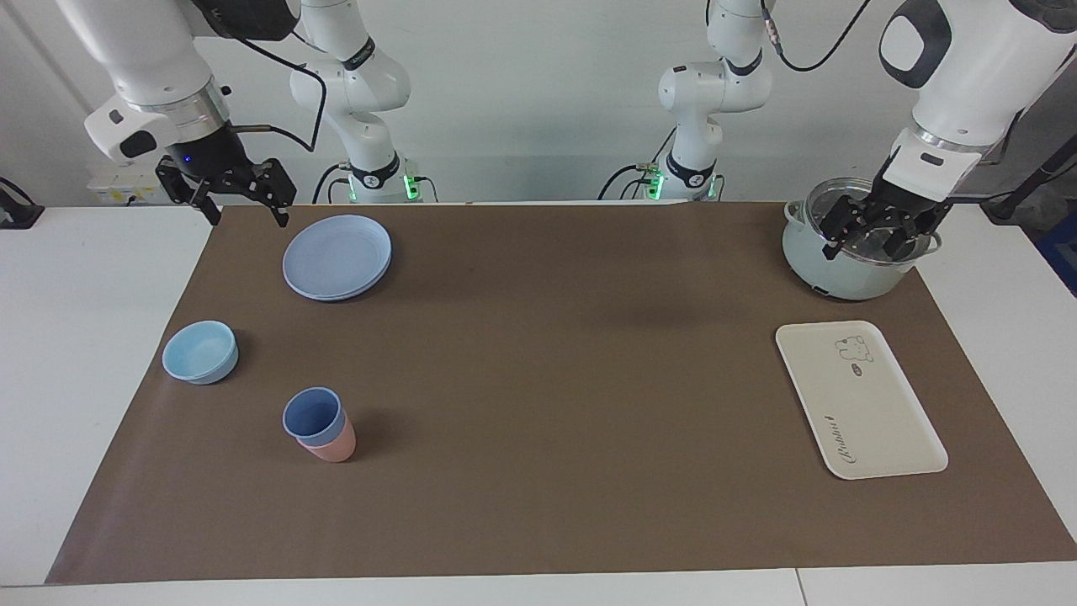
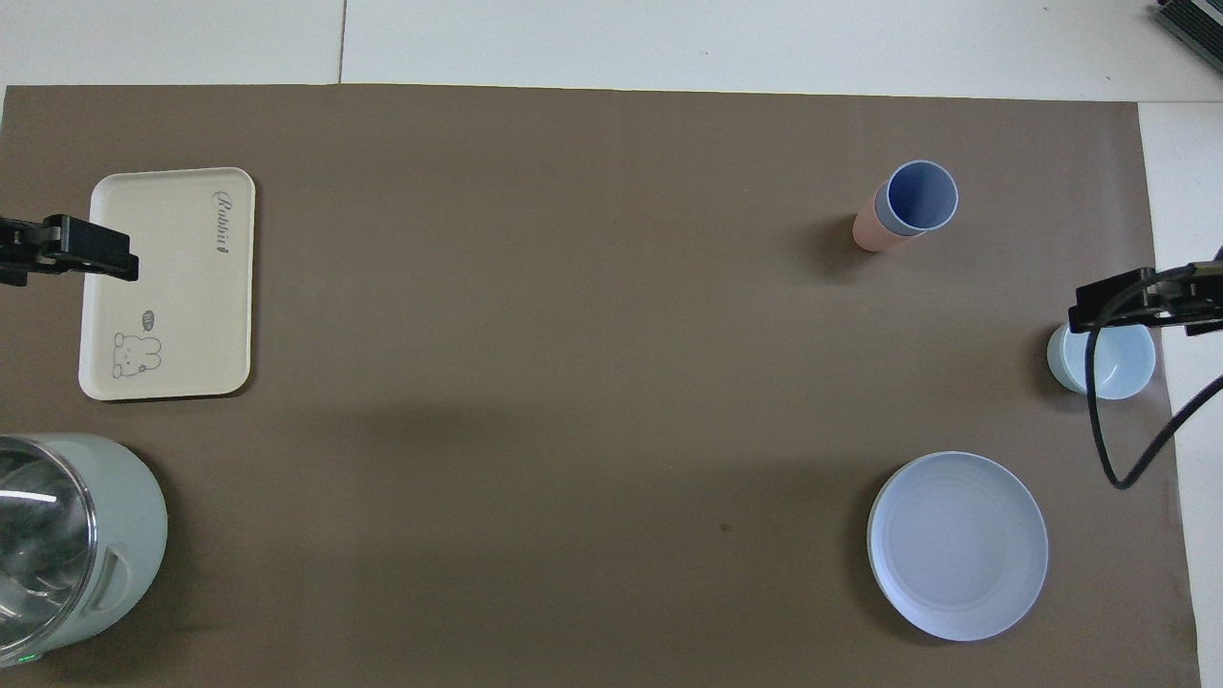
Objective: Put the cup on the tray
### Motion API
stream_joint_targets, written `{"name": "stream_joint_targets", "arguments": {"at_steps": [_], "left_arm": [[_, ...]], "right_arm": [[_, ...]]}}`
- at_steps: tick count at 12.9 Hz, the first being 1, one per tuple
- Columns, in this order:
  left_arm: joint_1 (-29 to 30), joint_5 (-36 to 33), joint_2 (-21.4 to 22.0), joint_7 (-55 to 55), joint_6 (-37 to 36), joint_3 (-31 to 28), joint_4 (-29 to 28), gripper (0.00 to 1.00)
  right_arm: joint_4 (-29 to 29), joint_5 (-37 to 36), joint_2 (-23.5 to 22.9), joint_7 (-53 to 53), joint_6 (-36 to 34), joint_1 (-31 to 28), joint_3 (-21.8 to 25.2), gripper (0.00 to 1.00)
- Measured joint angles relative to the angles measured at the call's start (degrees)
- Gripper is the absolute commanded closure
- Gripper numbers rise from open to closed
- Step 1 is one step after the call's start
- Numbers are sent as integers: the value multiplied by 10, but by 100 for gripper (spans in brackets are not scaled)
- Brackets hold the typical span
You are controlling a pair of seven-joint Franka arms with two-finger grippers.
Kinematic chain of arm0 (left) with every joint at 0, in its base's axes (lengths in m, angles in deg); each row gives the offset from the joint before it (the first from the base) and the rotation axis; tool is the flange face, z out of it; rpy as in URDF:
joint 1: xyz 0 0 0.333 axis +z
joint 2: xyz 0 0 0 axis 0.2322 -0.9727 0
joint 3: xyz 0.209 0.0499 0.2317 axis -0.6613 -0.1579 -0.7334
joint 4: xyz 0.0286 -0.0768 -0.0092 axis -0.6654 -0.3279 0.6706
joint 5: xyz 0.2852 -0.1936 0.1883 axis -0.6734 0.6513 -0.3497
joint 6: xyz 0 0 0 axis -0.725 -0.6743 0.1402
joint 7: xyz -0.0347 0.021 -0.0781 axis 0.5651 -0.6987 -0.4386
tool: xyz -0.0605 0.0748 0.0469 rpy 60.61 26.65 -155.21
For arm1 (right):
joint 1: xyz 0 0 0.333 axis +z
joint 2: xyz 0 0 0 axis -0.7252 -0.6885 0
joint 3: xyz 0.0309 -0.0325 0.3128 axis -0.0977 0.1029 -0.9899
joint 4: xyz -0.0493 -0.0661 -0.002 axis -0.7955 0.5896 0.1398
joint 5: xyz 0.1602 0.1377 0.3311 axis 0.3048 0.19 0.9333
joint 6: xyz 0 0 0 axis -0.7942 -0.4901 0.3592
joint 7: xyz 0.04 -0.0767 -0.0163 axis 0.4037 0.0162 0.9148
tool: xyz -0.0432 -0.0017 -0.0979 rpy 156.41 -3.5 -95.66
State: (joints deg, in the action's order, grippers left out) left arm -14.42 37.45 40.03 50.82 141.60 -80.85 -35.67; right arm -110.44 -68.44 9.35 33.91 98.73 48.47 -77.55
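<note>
Cup position, please. Where is it?

The small periwinkle-blue plastic tumbler (image 1: 311,414) stands nested inside a salmon-pink cup of the same shape (image 1: 335,448), on the brown mat (image 1: 547,379) toward my right arm's end, farther from me than the low light-blue bowl (image 1: 200,352) and the round blue plate (image 1: 336,257). I am not touching it.

And the tray?

The flat cream-white rectangular tray with the bear drawing (image 1: 879,421) lies toward my left arm's end, well apart from the tumbler, with nothing on it. Just nearer to me than the tray sits a pale green pot with a glass lid (image 1: 841,273).

Your fingers?

Both pairs are spread wide and hold nothing. My left gripper (image 1: 875,233) hangs high over the tray. Its tips touch nothing. My right gripper (image 1: 248,215) is up in the air at my right arm's end of the mat, above the bowl. Seen from above, one of its fingers (image 2: 1113,298) overlaps the bowl's rim, but the facing view shows it raised clear of everything.
</note>
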Motion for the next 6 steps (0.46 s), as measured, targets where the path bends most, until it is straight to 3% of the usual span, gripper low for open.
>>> {"name": "stream_joint_targets", "arguments": {"at_steps": [6], "left_arm": [[0, 0, 1, 0, -2, 0, -1, 0]], "right_arm": [[-2, 0, 0, -5, 2, 1, 0, 0]]}}
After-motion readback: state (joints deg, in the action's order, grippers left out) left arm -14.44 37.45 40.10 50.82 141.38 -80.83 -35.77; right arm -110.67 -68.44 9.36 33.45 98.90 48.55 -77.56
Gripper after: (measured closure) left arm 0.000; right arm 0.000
